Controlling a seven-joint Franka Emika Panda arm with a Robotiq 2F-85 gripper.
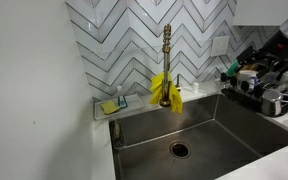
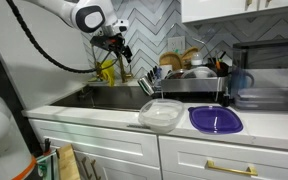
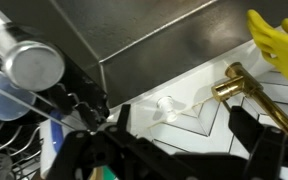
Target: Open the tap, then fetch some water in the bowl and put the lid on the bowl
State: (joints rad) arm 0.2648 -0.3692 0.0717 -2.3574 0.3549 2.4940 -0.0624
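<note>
The brass tap [image 1: 167, 55] stands behind the sink with yellow gloves [image 1: 164, 92] draped over it. In the wrist view the tap [image 3: 246, 88] and a glove [image 3: 282, 45] lie at the right. My gripper [image 3: 189, 125] is open and empty, with its fingers pointing towards the white ledge beside the tap. In an exterior view the gripper [image 2: 119, 47] hangs above the sink near the tap. The clear bowl [image 2: 161, 113] sits on the white counter, and the purple lid [image 2: 216, 119] lies flat next to it. No water is seen running.
A dish rack [image 2: 194, 75] full of dishes stands beside the sink [image 1: 214, 135]. A sponge holder [image 1: 114, 104] sits on the ledge. A metal cup [image 3: 34, 62] is in the rack. A small white knob [image 3: 169, 107] is by the wall. My arm [image 1: 281, 42] is above the sink.
</note>
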